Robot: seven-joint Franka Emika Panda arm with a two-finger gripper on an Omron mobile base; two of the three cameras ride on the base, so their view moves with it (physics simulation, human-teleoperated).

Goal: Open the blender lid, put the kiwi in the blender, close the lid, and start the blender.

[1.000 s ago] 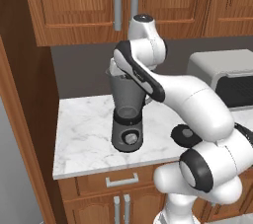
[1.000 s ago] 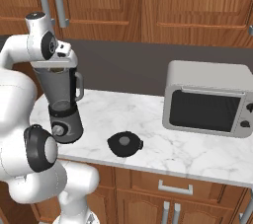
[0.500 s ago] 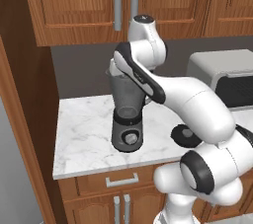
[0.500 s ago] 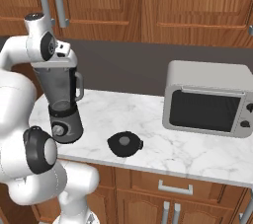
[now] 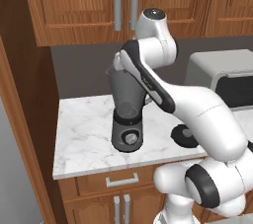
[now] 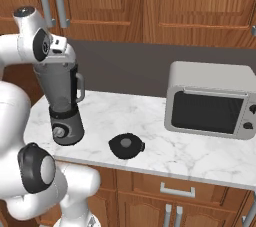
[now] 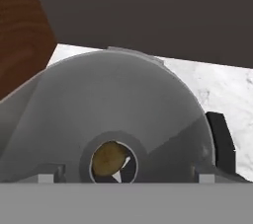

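Kiwi (image 7: 109,161) lies at the bottom of the open jar, seen from the hand view looking straight down the jar's throat onto the blade well. Blender (image 5: 127,114) stands on the marble counter (image 5: 84,134) near its left end, with the toaster oven (image 6: 212,101) well apart to the right. Your gripper (image 6: 59,51) hangs directly over the jar's rim, pointing down; its fingertips are lost below the frame in the hand view and hidden against the jar in both base views, so the pictures alone cannot tell you how wide the jaws stand. Nothing appears between them, and the fruit sits free inside the jar, so you may judge the hand empty.

Blender lid (image 6: 126,146) rests flat on the counter, knob up, to the right of the base and nearer the front edge, well apart from the jar. The relation that governs your next move is this one: the lid lies below and to the right of the fingers. Being round, it has no long axis to align with, so expect to travel rightward and descend onto its small centre knob.
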